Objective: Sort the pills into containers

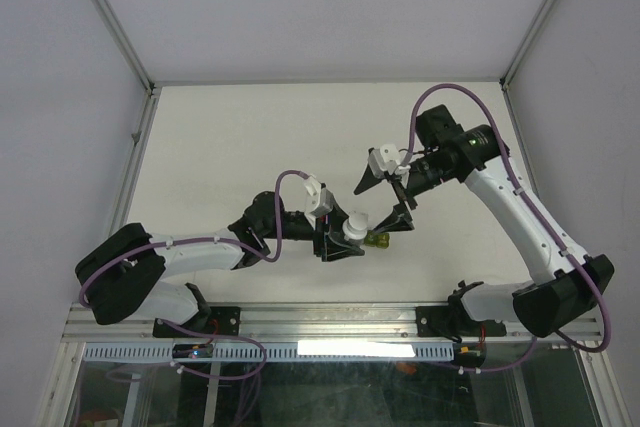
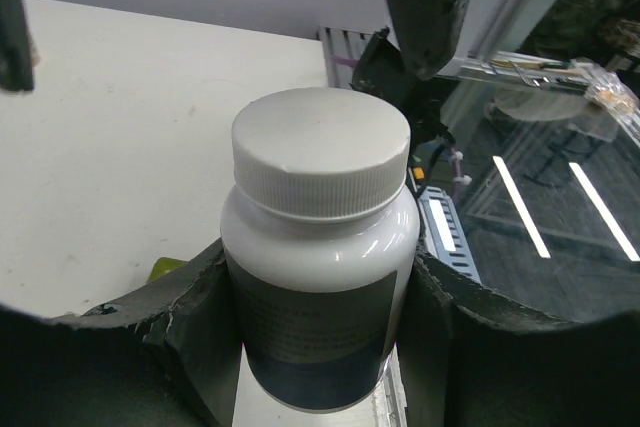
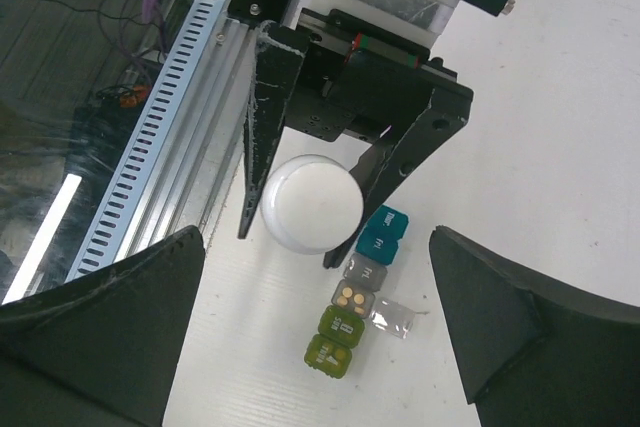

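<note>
Tabletop [image 3: 560, 97] holds containers [image 3: 350, 297] lengthwise along rail [image 3: 160, 117].

A pale cream table [image 1: 250, 137] fills the middle of the top view, bare over most of its upper and left area, with a slotted metal rail [image 1: 330, 319] along its bottom edge. The containers [image 3: 342, 325] lie flat on it in the lower centre of the right wrist view, running diagonally from teal down to yellow-green, one clear lid [image 3: 392, 319] folded out to the right. A white-capped bottle [image 3: 310, 202] is held above the table in the left gripper, its base hidden.
</note>
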Controlling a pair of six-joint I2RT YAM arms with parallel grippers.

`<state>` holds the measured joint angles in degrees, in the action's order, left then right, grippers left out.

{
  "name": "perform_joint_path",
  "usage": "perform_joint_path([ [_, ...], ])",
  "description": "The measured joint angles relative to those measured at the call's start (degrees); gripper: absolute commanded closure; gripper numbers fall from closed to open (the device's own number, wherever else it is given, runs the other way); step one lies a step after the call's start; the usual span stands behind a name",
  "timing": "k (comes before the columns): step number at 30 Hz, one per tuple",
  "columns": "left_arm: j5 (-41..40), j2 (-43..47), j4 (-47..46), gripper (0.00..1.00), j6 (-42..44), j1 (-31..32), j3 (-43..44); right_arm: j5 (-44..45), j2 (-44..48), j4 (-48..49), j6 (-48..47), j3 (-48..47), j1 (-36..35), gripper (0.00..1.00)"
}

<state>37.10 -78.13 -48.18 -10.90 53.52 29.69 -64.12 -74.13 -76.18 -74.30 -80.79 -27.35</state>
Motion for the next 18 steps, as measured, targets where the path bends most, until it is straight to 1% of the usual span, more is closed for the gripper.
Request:
perform_joint_path([
  [6,4.1,-1.8,-0.3,1.00,-0.8,0.0,1.4,-0.6,-1.2,1.6,1.1,2.2,-3.4,0.21],
  [9,5.0,-2.2,-0.3,1.00,-1.2,0.0,1.7,-0.6,-1.3,2.6,2.2,3.4,-5.4,0.29],
  [18,5.3,-2.2,-0.3,1.00,-1.6,0.0,1.9,0.4,-1.3,4.3,4.6,4.4,-6.1,0.53],
])
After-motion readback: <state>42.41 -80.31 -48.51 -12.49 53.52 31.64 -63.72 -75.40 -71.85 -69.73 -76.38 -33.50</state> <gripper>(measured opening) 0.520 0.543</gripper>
